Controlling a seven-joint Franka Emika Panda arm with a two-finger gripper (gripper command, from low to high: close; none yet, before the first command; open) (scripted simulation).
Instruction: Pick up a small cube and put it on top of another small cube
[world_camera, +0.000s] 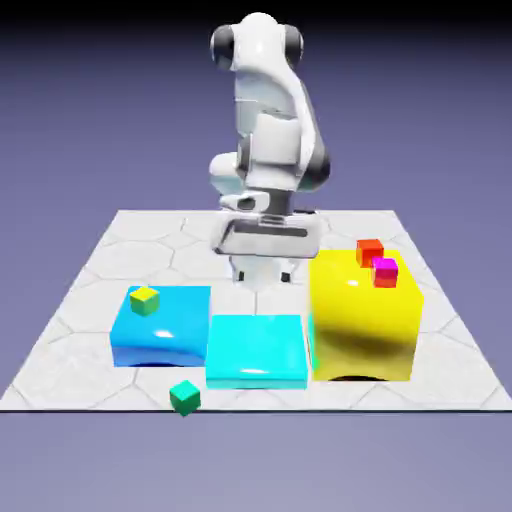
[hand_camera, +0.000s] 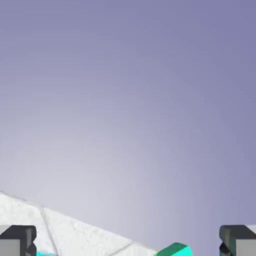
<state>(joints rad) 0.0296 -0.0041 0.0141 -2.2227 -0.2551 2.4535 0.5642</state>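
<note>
Gripper (world_camera: 265, 277) open above table (world_camera: 140, 262), holding 0 cubes.

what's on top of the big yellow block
A red cube and, nearer the camera, a small cube with a magenta top and red side show at the yellow block's top. Whatever lies behind the block is hidden, and whether the two cubes touch is unclear.

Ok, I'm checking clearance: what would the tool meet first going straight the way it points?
The way looks free: the tool seems aimed beyond the table at the backdrop, the small teal-green cube showing lower, though depth is unclear.
</note>
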